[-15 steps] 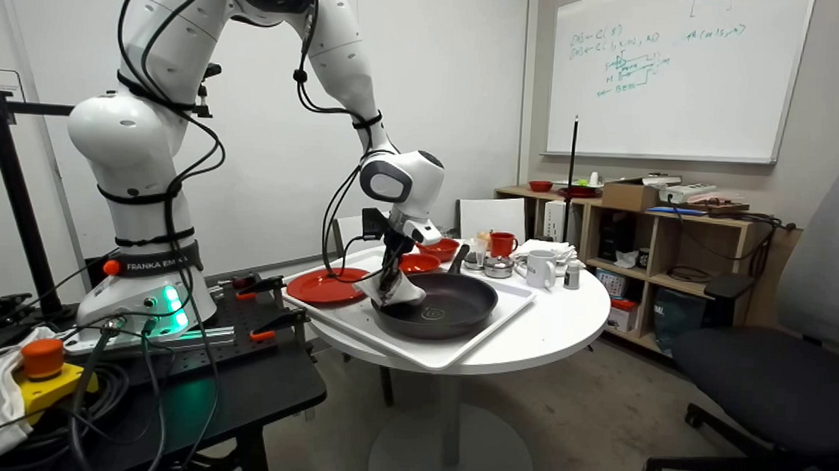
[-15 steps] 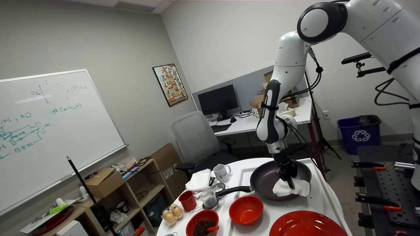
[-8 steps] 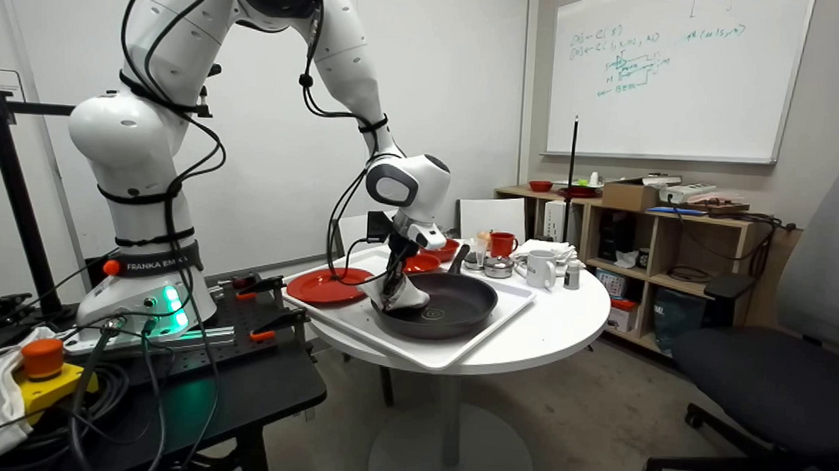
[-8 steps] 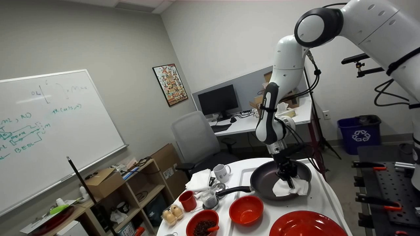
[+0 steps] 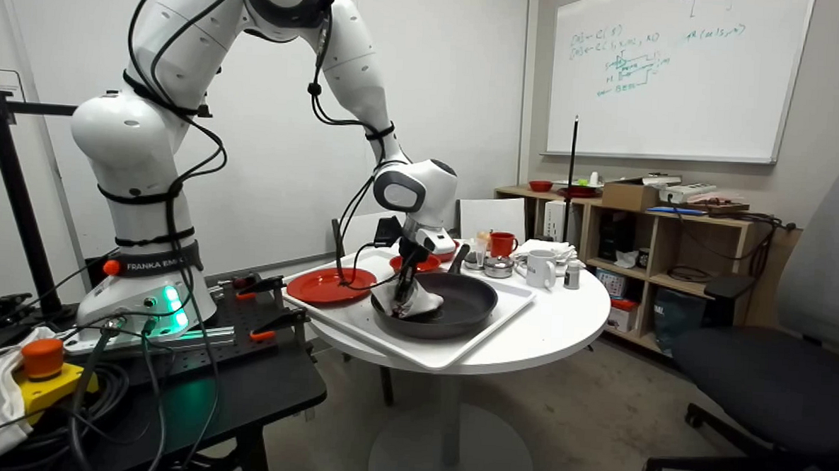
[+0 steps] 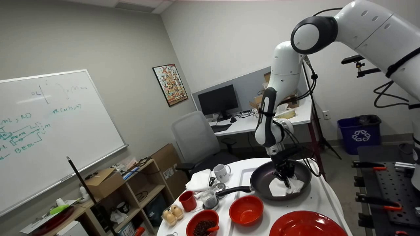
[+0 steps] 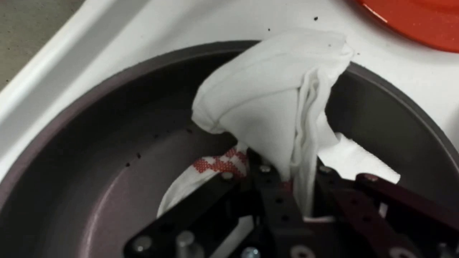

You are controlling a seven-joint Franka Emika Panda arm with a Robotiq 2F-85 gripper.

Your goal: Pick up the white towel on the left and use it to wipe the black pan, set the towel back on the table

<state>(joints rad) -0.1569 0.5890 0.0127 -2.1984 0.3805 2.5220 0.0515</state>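
In the pincer (image 7: 294, 168), the white towel (image 7: 265, 100) is creased, matt cloth; beneath the pincer, the black pan (image 7: 118, 200) is smooth, faintly shiny; near the pincer, the red plate (image 6: 306, 226) is glossy.

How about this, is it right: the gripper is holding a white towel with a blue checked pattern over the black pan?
Not quite: the checked pattern is red and white, not blue, as the wrist view shows. The rest stands: the gripper is holding the white towel over the black pan.
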